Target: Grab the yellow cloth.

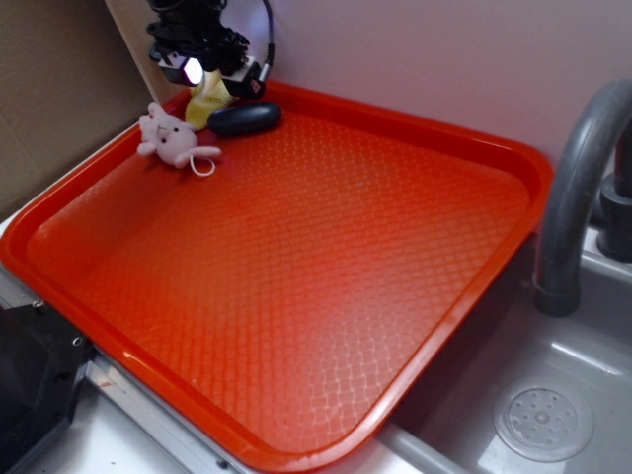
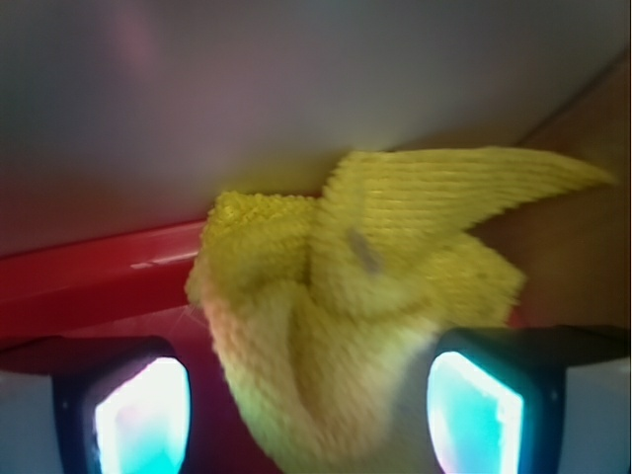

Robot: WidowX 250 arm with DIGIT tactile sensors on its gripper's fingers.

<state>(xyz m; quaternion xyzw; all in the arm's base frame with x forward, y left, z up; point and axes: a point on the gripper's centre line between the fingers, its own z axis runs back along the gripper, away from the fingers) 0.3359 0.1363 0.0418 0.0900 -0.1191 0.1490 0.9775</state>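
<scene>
Far left corner of the red tray [image 1: 326,207]: pink plush toy [image 1: 170,135] lies leftmost, the yellow cloth [image 1: 206,101] just right of it, bunched and hanging beneath the gripper [image 1: 202,69]. In the wrist view the cloth [image 2: 365,316] runs down between the two fingers [image 2: 128,405], so it appears clamped on the fabric. A dark oval object [image 1: 244,118] lies beside it.
</scene>
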